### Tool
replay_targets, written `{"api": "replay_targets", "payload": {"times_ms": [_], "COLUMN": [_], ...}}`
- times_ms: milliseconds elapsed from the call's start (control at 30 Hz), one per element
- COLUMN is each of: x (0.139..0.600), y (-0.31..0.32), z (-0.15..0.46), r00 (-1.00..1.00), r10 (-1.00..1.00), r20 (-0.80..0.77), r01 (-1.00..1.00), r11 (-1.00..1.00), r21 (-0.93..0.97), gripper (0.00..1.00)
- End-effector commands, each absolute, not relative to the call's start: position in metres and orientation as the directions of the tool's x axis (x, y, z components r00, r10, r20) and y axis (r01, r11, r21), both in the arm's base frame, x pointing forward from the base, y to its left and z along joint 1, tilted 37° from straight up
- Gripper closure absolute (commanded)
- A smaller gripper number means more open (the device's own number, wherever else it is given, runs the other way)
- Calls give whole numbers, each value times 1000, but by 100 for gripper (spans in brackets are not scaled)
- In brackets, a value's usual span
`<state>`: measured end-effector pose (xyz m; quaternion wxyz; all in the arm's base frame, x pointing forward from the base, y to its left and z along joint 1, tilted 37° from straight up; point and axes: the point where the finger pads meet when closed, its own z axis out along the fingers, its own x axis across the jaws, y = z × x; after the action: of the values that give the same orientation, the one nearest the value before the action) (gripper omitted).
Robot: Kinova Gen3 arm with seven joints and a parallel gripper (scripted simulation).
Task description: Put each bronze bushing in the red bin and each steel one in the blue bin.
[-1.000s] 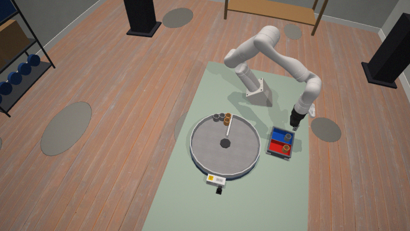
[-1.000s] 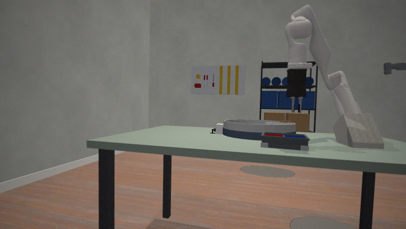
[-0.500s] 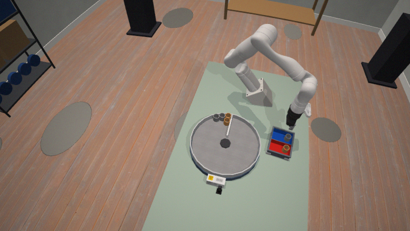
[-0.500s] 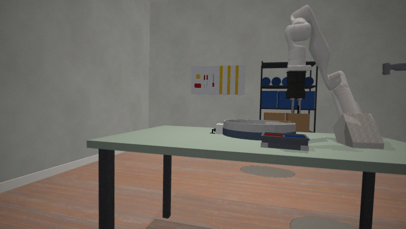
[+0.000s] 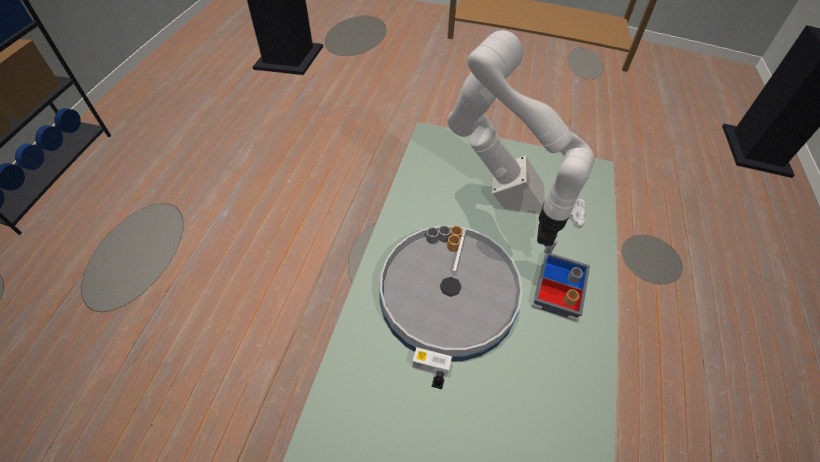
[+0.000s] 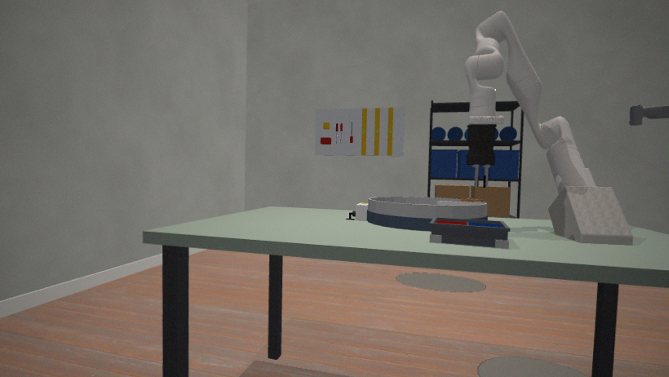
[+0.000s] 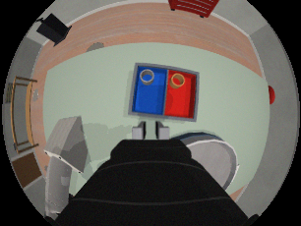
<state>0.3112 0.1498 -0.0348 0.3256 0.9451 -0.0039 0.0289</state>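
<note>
- From the top, four bushings sat by the far rim of the big round grey turntable. Two short dark-grey steel bushings stood beside two short orange-brown bronze bushings, and the bronze pair was next to a thin white bar. One grey steel bushing was in the blue bin, and one orange bronze bushing was in the red bin. Both were in the right place.
- From the side, the black claw with grey fingers hung up high, pointing down. Its fingers were a bit apart. The turntable wall hid most of what was inside.
- From the wrist, the claw's fingers stood apart with nothing between them, just beside the bins on the blue side. Each bin showed one bushing.
- It looked like the claw was between jobs, with four bushings left to sort. The next move called for going over to the turntable, picking one bushing, and opening wide enough to fit around it. The bushings were bunched up, so the claw had to be careful not to bump a neighbour or mix up the colours.

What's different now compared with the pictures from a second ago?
The arm has swung its gripper a little toward the turntable. I see nothing taken hold of or let go. The four bushings by the white bar and the one in each bin stayed put.
</note>
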Motion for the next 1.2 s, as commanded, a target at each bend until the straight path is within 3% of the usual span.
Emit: {"api": "replay_targets", "payload": {"times_ms": [0, 1000, 1167], "x": [313, 307, 307], "y": [148, -36, -36], "z": [-24, 108, 108], "r00": [998, 998, 998], "r10": [4, 4, 4], "r20": [67, 67, 67], "r01": [-37, -37, -37], "r11": [-797, -797, -797], "r21": [603, 603, 603], "gripper": [55, 55, 55]}}
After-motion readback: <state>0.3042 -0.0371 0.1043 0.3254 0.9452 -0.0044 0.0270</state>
